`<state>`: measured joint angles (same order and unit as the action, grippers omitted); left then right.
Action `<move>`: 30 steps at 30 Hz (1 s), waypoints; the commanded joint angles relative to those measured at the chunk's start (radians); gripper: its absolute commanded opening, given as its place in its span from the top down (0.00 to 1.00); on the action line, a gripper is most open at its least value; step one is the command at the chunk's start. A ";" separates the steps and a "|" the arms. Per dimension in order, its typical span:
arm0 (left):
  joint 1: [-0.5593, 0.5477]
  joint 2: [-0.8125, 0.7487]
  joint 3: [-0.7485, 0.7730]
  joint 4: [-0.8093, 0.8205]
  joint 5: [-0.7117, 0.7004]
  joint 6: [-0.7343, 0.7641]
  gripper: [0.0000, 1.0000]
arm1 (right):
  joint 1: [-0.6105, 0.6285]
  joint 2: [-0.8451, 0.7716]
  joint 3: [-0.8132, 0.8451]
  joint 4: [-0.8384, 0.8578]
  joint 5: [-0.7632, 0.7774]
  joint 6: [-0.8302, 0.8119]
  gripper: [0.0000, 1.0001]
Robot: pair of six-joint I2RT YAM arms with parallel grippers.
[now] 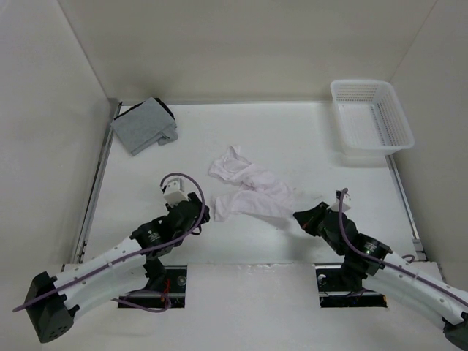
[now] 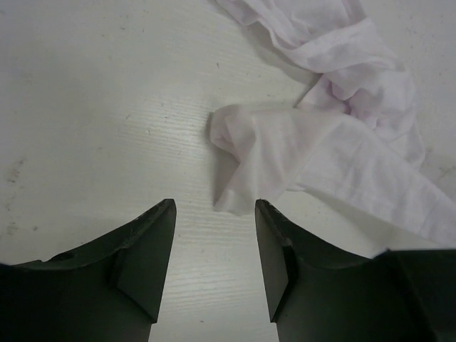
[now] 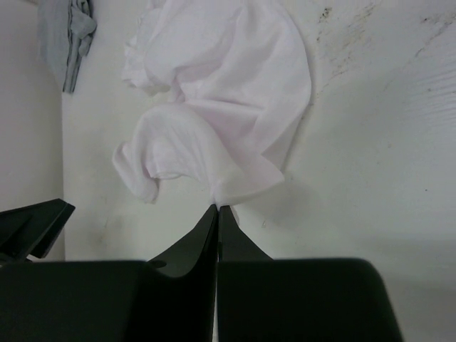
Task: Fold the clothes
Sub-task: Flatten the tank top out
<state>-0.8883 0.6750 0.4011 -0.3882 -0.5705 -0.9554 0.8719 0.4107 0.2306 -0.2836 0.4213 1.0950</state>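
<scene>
The clothes (image 1: 248,191), a thin white garment with a pinkish tint, lie crumpled in the middle of the table. In the left wrist view a rolled corner of the clothes (image 2: 285,153) lies just ahead of my left gripper (image 2: 215,206), which is open with only bare table between its fingers. In the top view the left gripper (image 1: 205,213) sits just left of the garment's near left end. My right gripper (image 3: 218,208) is shut on the near right edge of the clothes (image 3: 221,114), pinching a fold at its fingertips. From above, the right gripper (image 1: 298,214) is at the garment's right end.
A folded grey cloth stack (image 1: 143,126) lies at the back left of the table and shows in the right wrist view's corner (image 3: 65,32). A white plastic basket (image 1: 371,117) stands at the back right. White walls enclose the table on three sides.
</scene>
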 commanded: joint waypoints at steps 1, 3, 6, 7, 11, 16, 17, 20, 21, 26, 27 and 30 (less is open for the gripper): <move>0.048 0.075 -0.063 0.178 0.131 -0.089 0.54 | 0.000 0.002 0.038 0.009 0.043 -0.041 1.00; 0.064 0.110 -0.102 0.279 0.188 -0.082 0.56 | -0.012 -0.019 0.021 0.006 0.034 -0.041 1.00; 0.073 0.181 -0.152 0.405 0.222 -0.039 0.62 | -0.026 -0.033 0.003 0.017 0.014 -0.035 1.00; 0.075 0.204 -0.157 0.429 0.227 -0.028 0.63 | -0.029 -0.032 0.001 0.024 0.011 -0.034 1.00; 0.067 0.316 -0.162 0.549 0.260 0.055 0.64 | -0.037 -0.003 0.003 0.058 0.002 -0.043 1.00; 0.076 0.400 -0.174 0.647 0.308 0.076 0.63 | -0.040 0.028 0.007 0.093 -0.006 -0.052 1.00; 0.079 0.415 -0.176 0.657 0.310 0.076 0.63 | -0.040 0.031 0.006 0.096 -0.006 -0.052 1.00; 0.093 0.463 -0.173 0.670 0.316 0.090 0.68 | -0.043 0.028 0.006 0.098 -0.006 -0.052 1.00; 0.096 0.475 -0.171 0.672 0.316 0.093 0.72 | -0.044 0.027 0.006 0.098 -0.006 -0.052 1.00; 0.107 0.459 -0.151 0.655 0.319 0.102 0.97 | -0.053 0.023 0.021 0.098 -0.007 -0.061 1.00; 0.107 0.424 -0.140 0.637 0.320 0.103 0.99 | -0.058 0.026 0.032 0.098 -0.007 -0.070 1.00; 0.114 0.240 -0.049 0.484 0.314 0.101 1.00 | -0.060 0.034 0.099 0.092 -0.004 -0.118 1.00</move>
<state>-0.7853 1.0756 0.2459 0.1841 -0.2565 -0.8711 0.8185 0.4404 0.2352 -0.2333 0.4110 1.0344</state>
